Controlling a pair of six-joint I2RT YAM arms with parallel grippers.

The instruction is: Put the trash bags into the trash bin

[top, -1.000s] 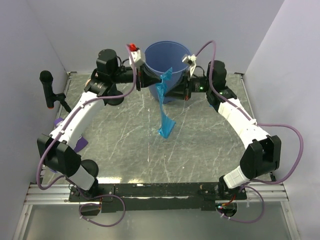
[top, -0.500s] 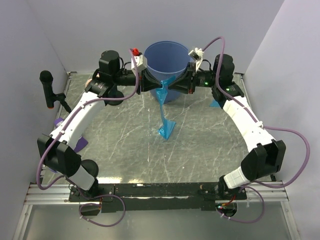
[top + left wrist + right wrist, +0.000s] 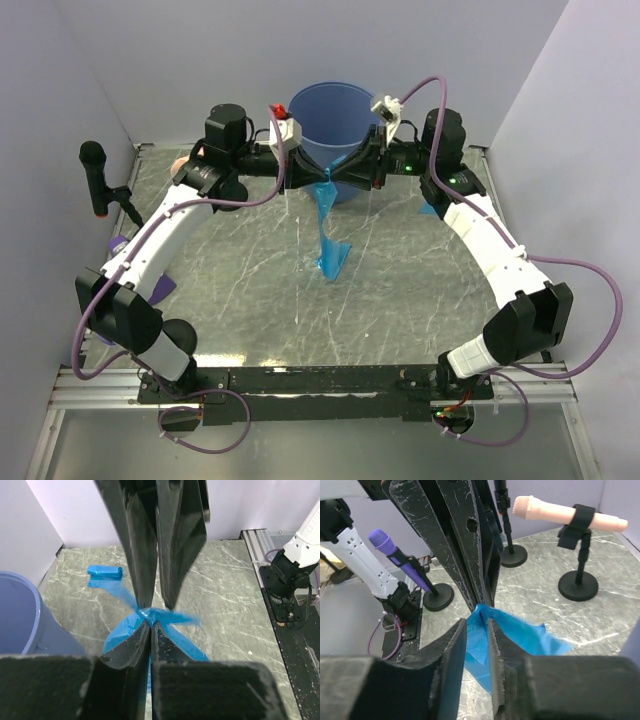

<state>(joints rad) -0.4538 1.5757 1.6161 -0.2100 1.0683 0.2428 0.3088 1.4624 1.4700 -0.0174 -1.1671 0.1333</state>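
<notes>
The trash bin (image 3: 335, 105) is a round blue bucket at the back middle; its wall (image 3: 20, 615) shows at the left of the left wrist view. One trash bag (image 3: 328, 235), thin blue film, hangs in front of the bin, its lower end on the table. My left gripper (image 3: 321, 178) (image 3: 151, 624) is shut on the bag's (image 3: 120, 632) bunched top. My right gripper (image 3: 332, 180) (image 3: 476, 622) meets it tip to tip, jaws parted, with film (image 3: 520, 630) loose between them. A small rolled trash bag (image 3: 105, 571) (image 3: 430, 208) lies on the table under the right arm.
A black microphone on a stand (image 3: 93, 165) is at the far left by the wall. A purple one (image 3: 395, 555) and a peach-coloured one (image 3: 565, 512) stand on round black bases left of the bin. Grey walls close in three sides.
Both grippers have closed in on each other in front of the bin. The right jaws have parted from the film. The bag's top is pulled into a tight bunch.
</notes>
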